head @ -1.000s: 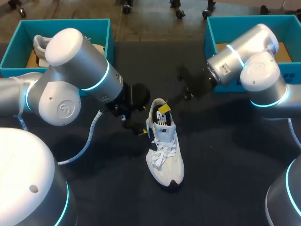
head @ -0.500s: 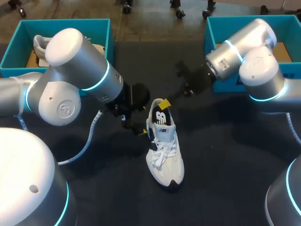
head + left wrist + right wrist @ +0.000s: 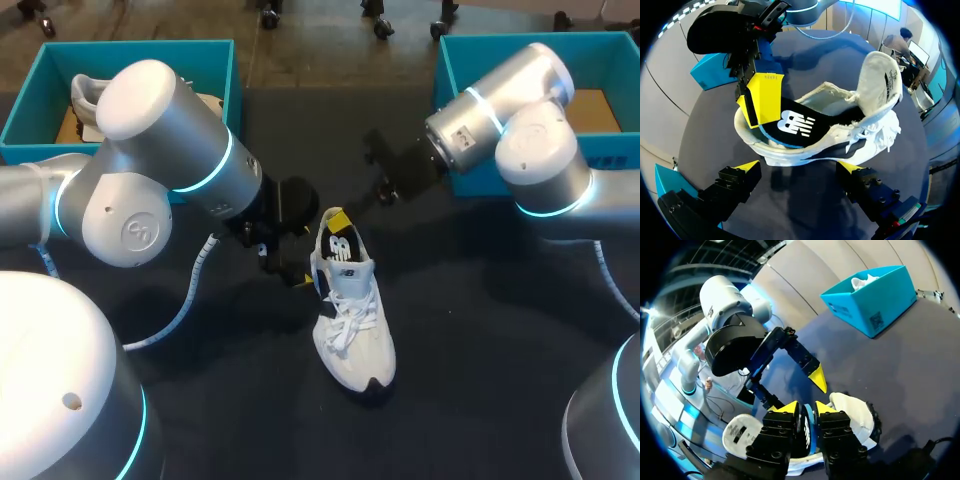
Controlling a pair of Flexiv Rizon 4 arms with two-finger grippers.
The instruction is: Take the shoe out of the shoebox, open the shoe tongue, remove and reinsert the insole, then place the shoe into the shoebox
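Shoe [image 3: 352, 320]: white woven cloth upper, matt, cloth laces. Insole [image 3: 790, 125]: smooth dark face. Table [image 3: 480, 300]: dark, matt, cloth-like. Left arm [image 3: 150, 120] and right arm [image 3: 520, 100]: satin silver metal shells. Right gripper [image 3: 807, 410]: matt black body, smooth yellow plastic tips. Box [image 3: 200, 48]: matt teal cardboard.

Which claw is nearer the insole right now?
Right. The right claw pinches the insole at its heel end; the left claw is open alongside the shoe, off the insole.

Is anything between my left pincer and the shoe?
No. In the left wrist view only bare table separates the open left pincer from the shoe; the right pincer grips the insole at the heel.
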